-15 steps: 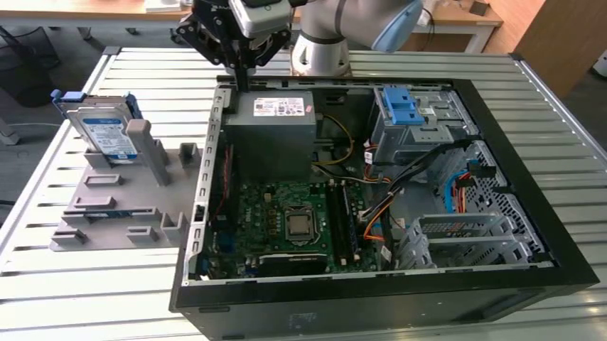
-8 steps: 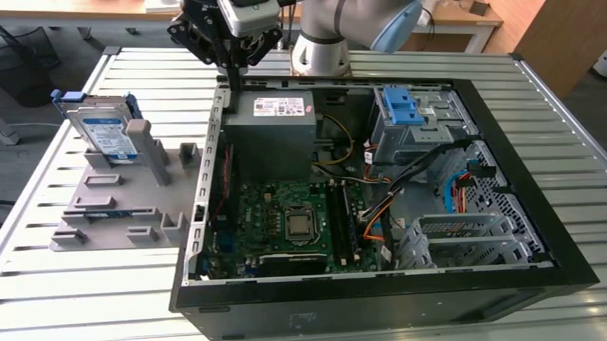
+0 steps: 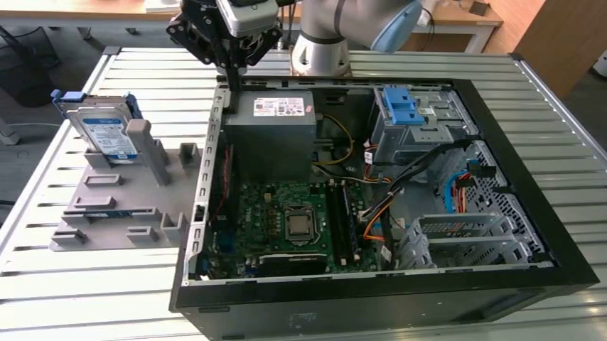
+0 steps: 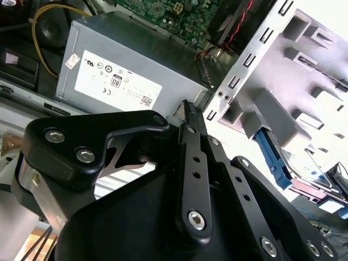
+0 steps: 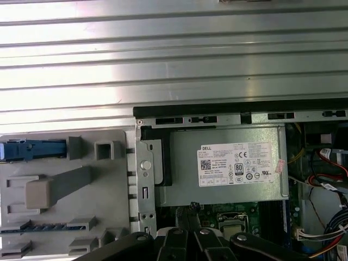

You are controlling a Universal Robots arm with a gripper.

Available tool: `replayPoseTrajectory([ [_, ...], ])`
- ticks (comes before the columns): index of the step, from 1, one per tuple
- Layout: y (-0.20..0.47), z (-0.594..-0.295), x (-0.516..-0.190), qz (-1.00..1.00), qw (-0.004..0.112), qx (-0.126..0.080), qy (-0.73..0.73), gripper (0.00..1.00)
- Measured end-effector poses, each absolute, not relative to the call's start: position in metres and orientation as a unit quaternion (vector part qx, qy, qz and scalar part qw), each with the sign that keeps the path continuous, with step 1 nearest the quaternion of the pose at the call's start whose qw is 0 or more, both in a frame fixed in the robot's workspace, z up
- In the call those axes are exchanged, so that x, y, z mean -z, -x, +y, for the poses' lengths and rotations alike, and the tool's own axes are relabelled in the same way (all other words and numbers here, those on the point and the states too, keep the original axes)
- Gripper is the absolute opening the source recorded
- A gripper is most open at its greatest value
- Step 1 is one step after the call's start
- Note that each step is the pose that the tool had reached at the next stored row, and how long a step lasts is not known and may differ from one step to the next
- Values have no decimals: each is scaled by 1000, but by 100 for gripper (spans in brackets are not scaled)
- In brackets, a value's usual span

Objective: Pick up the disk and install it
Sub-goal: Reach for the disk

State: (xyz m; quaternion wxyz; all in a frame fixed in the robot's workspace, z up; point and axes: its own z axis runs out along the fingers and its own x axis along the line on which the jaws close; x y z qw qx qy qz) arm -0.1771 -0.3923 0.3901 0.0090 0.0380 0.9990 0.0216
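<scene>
The hand [image 3: 232, 74] hangs over the corner of the open case [image 3: 379, 309], above the power supply [image 3: 281, 128]. Its 2 fingers [image 4: 191, 122] are pressed together with nothing between them. The disk [image 3: 102, 131] stands upright in a grey rack [image 3: 104, 213] on the desk [image 3: 95, 302], beside the case on the exterior view's left, well apart from the hand.

Room stands open above the disk [image 3: 104, 135]; a grey post [image 3: 142, 149] flanks it, and cables [image 3: 431, 158] crowd the case [image 3: 542, 213].

Bright even light, strong glare on slatted table [image 5: 174, 49], computer case [image 3: 399, 302] shadowed inside
</scene>
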Motion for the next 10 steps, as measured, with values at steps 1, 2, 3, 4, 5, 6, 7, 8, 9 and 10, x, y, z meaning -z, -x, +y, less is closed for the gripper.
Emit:
replayPoseTrajectory([
  [1,178,-392,-390,999,9,-22,-38,11],
  [2,179,-392,-390,999,9,-22,-38,11],
  [3,181,-392,-390,999,9,-22,-38,11],
  [4,182,-392,-390,999,9,-22,-38,11],
  [5,183,-392,-390,999,9,-22,-38,11],
  [6,184,-392,-390,999,9,-22,-38,11],
  [7,184,-392,-390,999,9,-22,-38,11],
  [8,185,-392,-390,999,9,-22,-38,11],
  [9,186,-392,-390,999,9,-22,-38,11],
  [10,187,-392,-390,999,9,-22,-38,11],
])
